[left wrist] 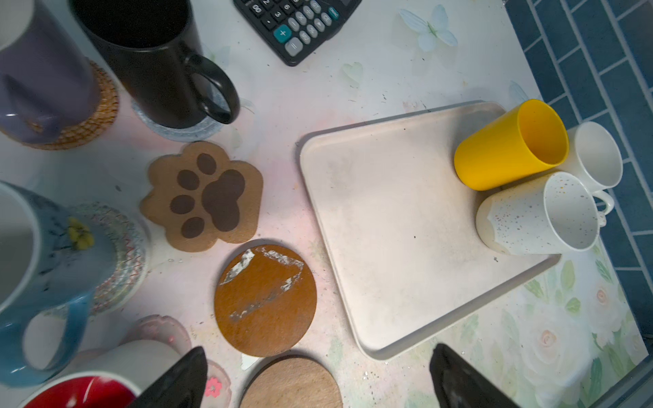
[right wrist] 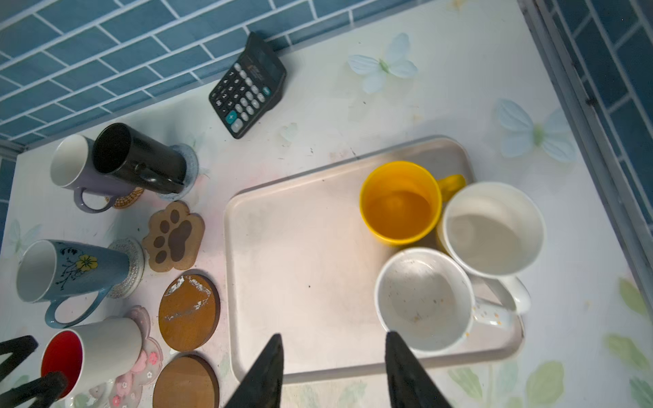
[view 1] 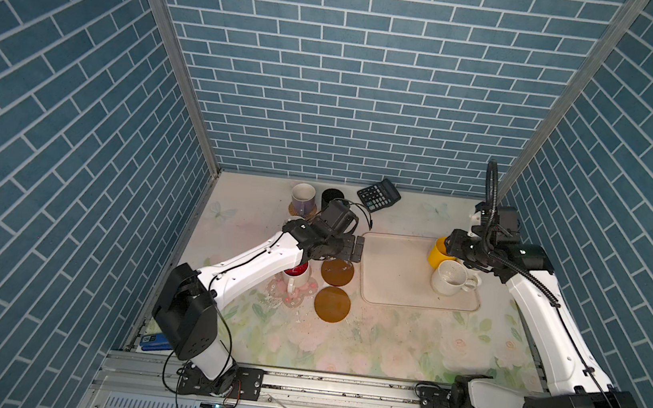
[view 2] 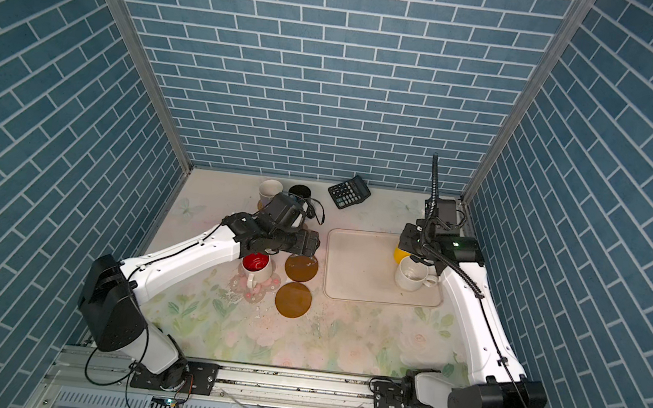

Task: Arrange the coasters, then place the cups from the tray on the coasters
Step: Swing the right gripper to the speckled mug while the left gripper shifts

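Four mugs (right wrist: pixel 72 270) top coasters (right wrist: pixel 130 261) beside the tray (right wrist: pixel 300 265); three wait on it. My left claw (left wrist: pixel 318 353) and right claw (right wrist: pixel 334 335) gape empty.

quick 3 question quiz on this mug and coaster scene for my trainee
1. How many mugs stand on the tray?
2. True or false: the paw coaster is bare.
3. Which mug sits on the flowery coaster? A black mug, B red-lined mug, C yellow mug.
Key: 1 three; 2 true; 3 B.
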Tool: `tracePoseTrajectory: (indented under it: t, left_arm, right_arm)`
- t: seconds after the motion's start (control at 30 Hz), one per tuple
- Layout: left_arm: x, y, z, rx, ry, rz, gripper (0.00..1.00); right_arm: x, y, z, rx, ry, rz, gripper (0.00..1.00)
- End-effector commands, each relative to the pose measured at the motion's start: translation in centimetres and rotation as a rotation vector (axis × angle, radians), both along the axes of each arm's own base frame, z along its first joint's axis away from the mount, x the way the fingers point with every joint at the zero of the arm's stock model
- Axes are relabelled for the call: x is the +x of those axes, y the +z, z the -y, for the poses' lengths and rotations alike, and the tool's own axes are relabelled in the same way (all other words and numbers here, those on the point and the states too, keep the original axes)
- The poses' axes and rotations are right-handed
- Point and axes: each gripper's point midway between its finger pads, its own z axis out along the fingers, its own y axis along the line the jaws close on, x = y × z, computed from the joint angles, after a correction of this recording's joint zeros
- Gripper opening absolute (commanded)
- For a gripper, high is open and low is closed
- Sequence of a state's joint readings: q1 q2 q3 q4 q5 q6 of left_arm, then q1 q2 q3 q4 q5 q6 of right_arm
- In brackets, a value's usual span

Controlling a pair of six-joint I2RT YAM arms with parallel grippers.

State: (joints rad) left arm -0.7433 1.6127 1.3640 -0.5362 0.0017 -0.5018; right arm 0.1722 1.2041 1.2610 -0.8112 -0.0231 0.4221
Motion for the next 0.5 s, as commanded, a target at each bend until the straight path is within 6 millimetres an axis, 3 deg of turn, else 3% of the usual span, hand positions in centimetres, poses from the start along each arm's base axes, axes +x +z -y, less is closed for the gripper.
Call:
tracePoseTrajectory:
  t: [0.0,0.1,0.23,0.47]
  left_arm:
    - [0.2,0.2,2.4,-0.024,-0.029,0.017,0.99]
    - [0.0,-0.5,3.7,-0.034,-0.050,0.008,0.99]
    - [-0.3,-1.4,4.9,-0.040,-0.069,-0.008,0.99]
    - [-0.5,-2.9,5.5,-0.040,-0.075,-0.031,0.99]
  right_arm:
    - [-2.8,-3.4,2.9,0.055,-0.150,-0.109,0.46]
    - [-4.2,-5.4,5.3,0.105,-0.247,-0.140,0.40]
    - [-5.1,-7.7,6.7,0.193,-0.309,-0.176,0.34]
    - [-5.1,-10.6,8.6,0.186,-0.388,-0.220,0.38]
